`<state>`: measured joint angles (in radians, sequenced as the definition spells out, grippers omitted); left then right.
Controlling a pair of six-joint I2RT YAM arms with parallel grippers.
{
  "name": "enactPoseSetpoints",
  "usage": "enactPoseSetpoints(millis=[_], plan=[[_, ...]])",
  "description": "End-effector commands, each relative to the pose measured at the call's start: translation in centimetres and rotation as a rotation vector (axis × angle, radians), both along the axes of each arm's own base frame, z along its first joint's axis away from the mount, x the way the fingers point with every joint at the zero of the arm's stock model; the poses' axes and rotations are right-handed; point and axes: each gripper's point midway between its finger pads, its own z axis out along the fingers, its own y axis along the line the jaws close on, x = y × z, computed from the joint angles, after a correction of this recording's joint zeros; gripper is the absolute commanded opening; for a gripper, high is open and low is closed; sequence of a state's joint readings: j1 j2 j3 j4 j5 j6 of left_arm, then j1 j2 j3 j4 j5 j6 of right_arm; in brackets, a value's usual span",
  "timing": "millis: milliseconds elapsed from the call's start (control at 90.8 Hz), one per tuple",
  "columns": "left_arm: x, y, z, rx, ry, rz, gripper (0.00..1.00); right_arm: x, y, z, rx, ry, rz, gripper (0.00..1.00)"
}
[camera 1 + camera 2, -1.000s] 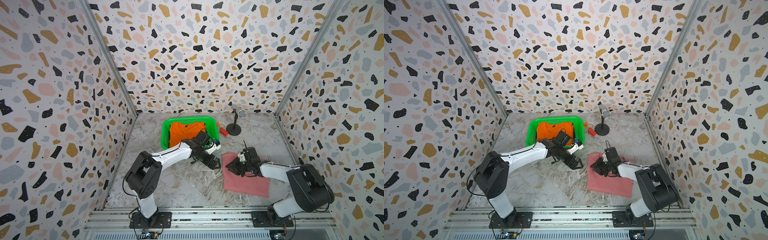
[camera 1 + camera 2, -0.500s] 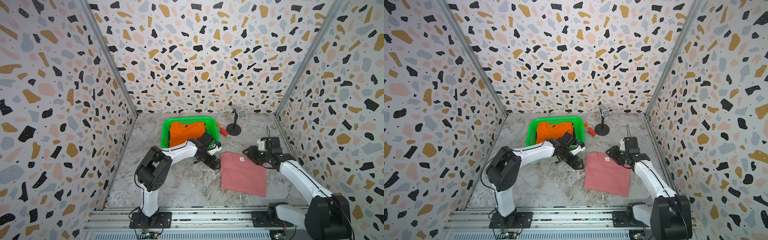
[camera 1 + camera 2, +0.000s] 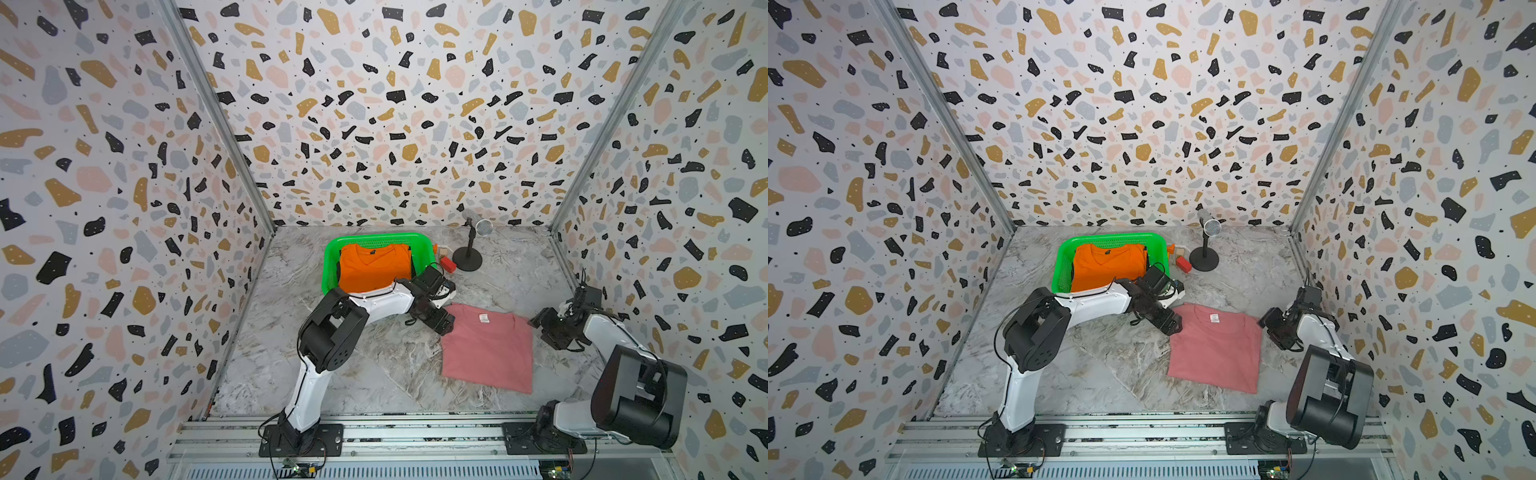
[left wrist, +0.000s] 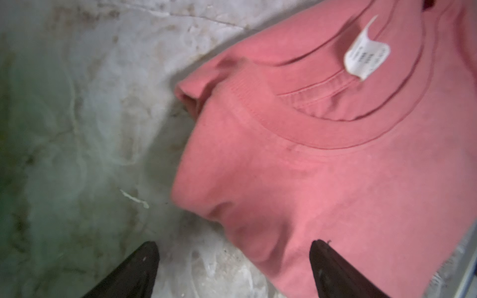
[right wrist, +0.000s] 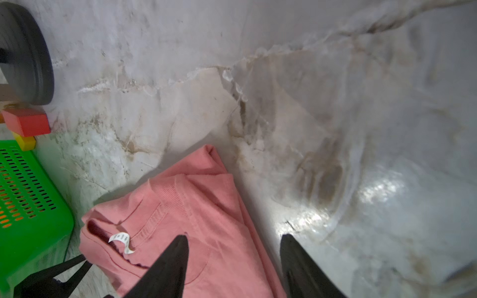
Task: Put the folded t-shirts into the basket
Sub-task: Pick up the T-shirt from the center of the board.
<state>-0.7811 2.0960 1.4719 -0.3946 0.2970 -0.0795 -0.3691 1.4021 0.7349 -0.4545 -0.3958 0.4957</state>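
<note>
A dusty pink folded t-shirt [image 3: 486, 347] [image 3: 1214, 347] lies flat on the marble table, white neck label up. An orange V-neck t-shirt [image 3: 374, 266] lies in the green basket [image 3: 332, 257] at the back. My left gripper [image 3: 442, 326] is open at the pink shirt's far left corner. In the left wrist view its jaws [image 4: 233, 247] straddle the edge of the pink shirt [image 4: 322, 180]. My right gripper [image 3: 536, 324] is open at the shirt's far right corner. In the right wrist view one of its fingers [image 5: 233, 240] is over the pink cloth [image 5: 201, 219], the other over bare table.
A microphone on a round black stand [image 3: 468, 259] is right of the basket, with a red block [image 3: 448, 263] and other small blocks between them. Terrazzo walls close in three sides. A metal rail [image 3: 415, 432] runs along the front.
My right gripper has moved from over the pink shirt's collar to its far right corner and has opened. My left gripper has stayed open at the far left corner.
</note>
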Motion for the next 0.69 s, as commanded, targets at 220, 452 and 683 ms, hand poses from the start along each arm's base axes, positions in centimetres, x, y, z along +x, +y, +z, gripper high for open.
enactPoseSetpoints(millis=[220, 452, 683], plan=[[3.0, -3.1, -0.5, -0.076, -0.036, 0.064, 0.82, 0.3, 0.7, -2.1, 0.145, -0.04, 0.002, 0.59], [3.4, -4.2, -1.3, -0.104, -0.005, 0.076, 0.69, 0.5, 1.4, -2.5, 0.215, -0.058, 0.0, 0.58], [3.1, -4.9, -1.5, -0.14, 0.03, 0.061, 0.44, 0.2, 1.4, -2.8, 0.229, -0.056, 0.002, 0.58]])
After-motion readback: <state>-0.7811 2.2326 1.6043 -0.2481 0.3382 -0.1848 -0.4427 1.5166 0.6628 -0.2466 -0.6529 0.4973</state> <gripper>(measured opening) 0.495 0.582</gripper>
